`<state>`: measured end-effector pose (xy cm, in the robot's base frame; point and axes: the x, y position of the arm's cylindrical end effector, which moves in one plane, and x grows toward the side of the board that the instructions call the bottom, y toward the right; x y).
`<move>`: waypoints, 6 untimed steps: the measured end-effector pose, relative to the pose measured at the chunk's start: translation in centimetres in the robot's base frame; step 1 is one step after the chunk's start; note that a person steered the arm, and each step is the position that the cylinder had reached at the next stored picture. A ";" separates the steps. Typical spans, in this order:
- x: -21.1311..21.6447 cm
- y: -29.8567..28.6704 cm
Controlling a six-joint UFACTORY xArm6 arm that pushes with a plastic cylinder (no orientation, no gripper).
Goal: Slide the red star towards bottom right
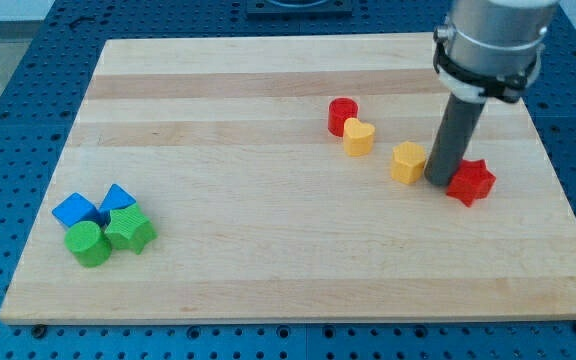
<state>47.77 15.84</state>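
My tip (pixel 438 181) rests on the worktop (pixel 268 250), touching the left side of the red star (pixel 470 182), which lies toward the view's right. No pincer shows; the arm ends in a plain rod. A yellow block (pixel 408 162) sits just left of the tip. Farther up-left, a yellow heart (pixel 358 137) touches a red cylinder (pixel 342 115). Well apart, at lower left, two blue blocks (pixel 76 210) (pixel 118 198), a green cylinder (pixel 88 243) and a green star (pixel 130 230) cluster together.

No readable text, label, brand, number or sign anywhere
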 end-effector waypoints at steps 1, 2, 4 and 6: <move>0.4 0.0; -1.3 0.0; -4.3 3.2; 3.8 2.6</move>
